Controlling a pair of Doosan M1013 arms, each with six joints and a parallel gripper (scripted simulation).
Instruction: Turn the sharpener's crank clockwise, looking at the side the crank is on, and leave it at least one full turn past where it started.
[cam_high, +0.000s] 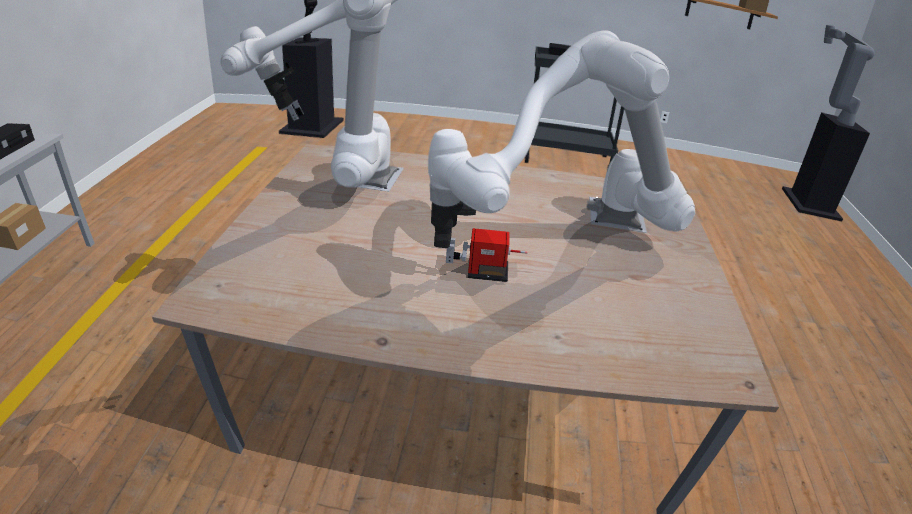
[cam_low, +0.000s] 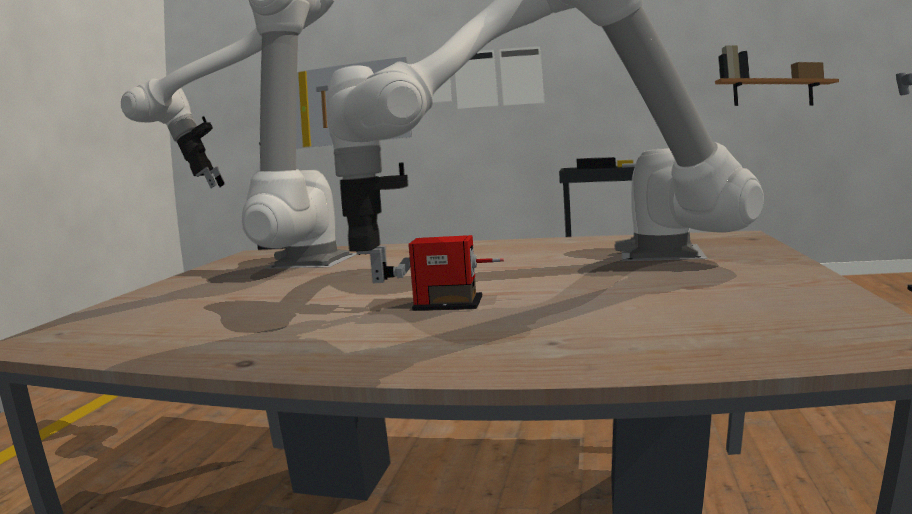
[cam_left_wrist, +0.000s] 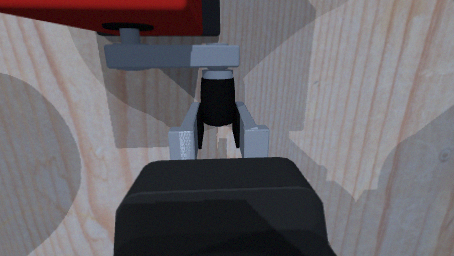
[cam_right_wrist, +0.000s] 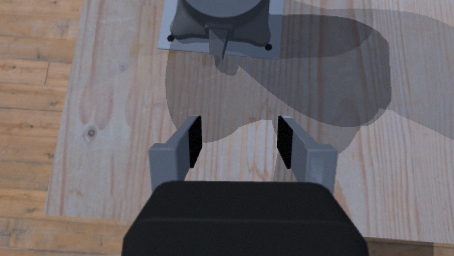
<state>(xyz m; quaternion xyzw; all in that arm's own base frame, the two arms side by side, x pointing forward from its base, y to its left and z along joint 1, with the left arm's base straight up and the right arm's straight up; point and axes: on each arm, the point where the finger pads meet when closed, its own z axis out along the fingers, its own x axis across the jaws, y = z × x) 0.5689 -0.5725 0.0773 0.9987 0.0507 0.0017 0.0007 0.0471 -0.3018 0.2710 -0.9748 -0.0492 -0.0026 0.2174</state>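
The red sharpener (cam_high: 489, 241) (cam_low: 440, 274) (cam_left_wrist: 100, 16) stands upright on the table, with a red pencil (cam_high: 517, 251) (cam_low: 490, 260) sticking out of the side opposite the crank. In the left wrist view its grey crank arm (cam_left_wrist: 150, 56) reaches right from the shaft, towards the table's front edge. My left gripper (cam_high: 452, 254) (cam_low: 383, 272) (cam_left_wrist: 217, 116) is shut on the black crank handle (cam_left_wrist: 218, 92), with a finger on either side of it. My right gripper (cam_high: 295, 111) (cam_low: 215, 178) (cam_right_wrist: 239, 131) is open and empty, raised high away from the sharpener.
The wooden table (cam_high: 606, 344) (cam_low: 574, 344) carries both arm bases (cam_high: 361, 159) (cam_high: 622, 191) behind the sharpener. The left arm reaches over the table to the crank side. A grey workbench (cam_high: 47, 153) stands beyond the table at the left of the top view.
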